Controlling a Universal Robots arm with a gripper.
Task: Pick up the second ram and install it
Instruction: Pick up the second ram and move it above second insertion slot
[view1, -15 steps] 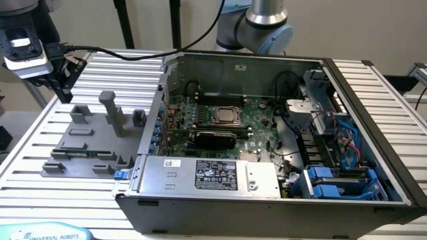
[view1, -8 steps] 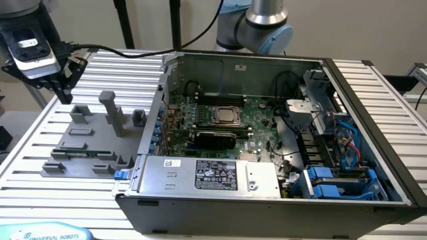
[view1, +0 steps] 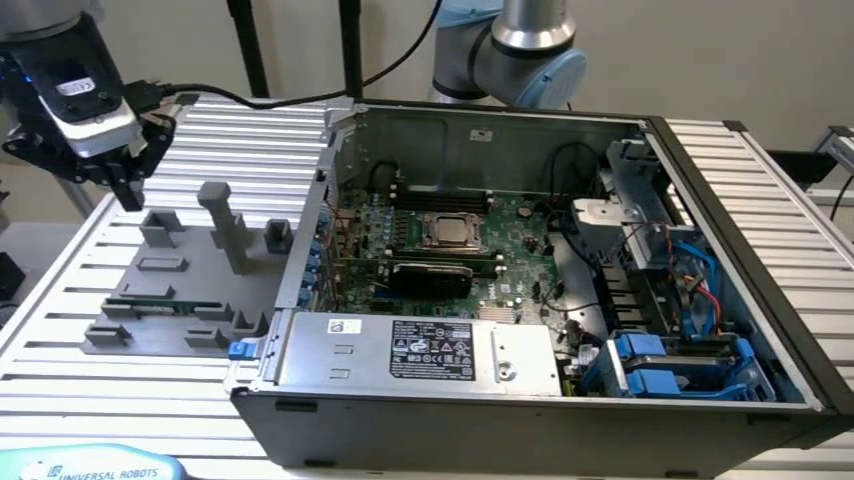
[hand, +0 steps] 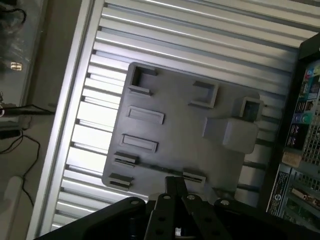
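Observation:
The second ram (view1: 144, 297) is a thin green stick lying in the holders near the front of the grey fixture plate (view1: 187, 255), at the exterior view's left of the open computer case (view1: 534, 400). My gripper (view1: 130, 192) hangs above the plate's far left corner, well above and behind the ram. Its dark fingers are shut with nothing between them. The wrist view looks down on the fixture plate (hand: 180, 125), and the shut gripper (hand: 175, 182) points at the plate's near edge. Inside the case lies the green motherboard (view1: 441, 250), with long black slots (view1: 427, 190) behind the CPU socket (view1: 451, 232).
The fixture plate carries a tall upright post (view1: 224, 225) and several small blocks. The case's side wall (view1: 314, 230) rises right beside the plate. A silver power supply (view1: 414, 350) fills the case's front. Ribbed aluminium table (view1: 80, 260) surrounds everything.

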